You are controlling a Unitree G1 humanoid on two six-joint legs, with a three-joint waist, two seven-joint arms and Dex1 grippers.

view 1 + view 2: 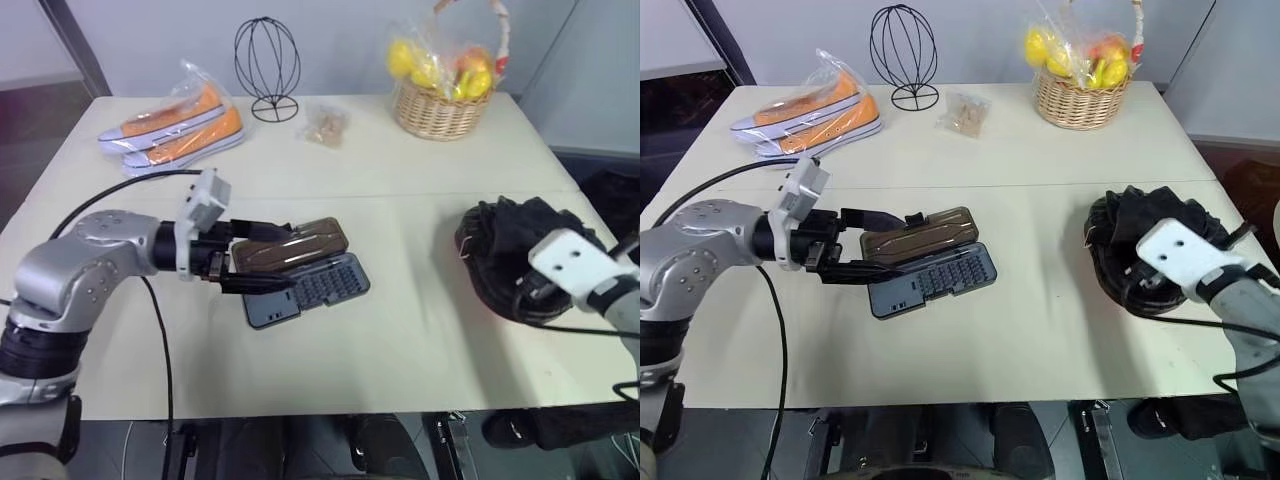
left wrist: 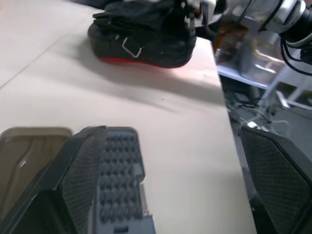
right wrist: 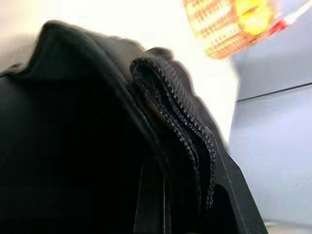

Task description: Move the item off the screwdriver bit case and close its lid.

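Right wrist view: mitt (image 3: pixel 87 146) between right hand (image 3: pixel 190 204) fingers.

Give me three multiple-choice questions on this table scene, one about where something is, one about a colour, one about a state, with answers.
1. Where is the black mitt?
A. on the bit case
B. on the table by the right gripper
C. in the basket

2. What colour are the bagged shoes?
A. orange
B. blue
C. green

3. How is the case's lid?
A. shut flat
C. missing
B. open

Answers: 1 B, the mitt lies apart from the bit case, with the right gripper shut on its edge. 2 A, orange shows through the bag. 3 B, the bits lie bare, and the left gripper stands open at the lid.
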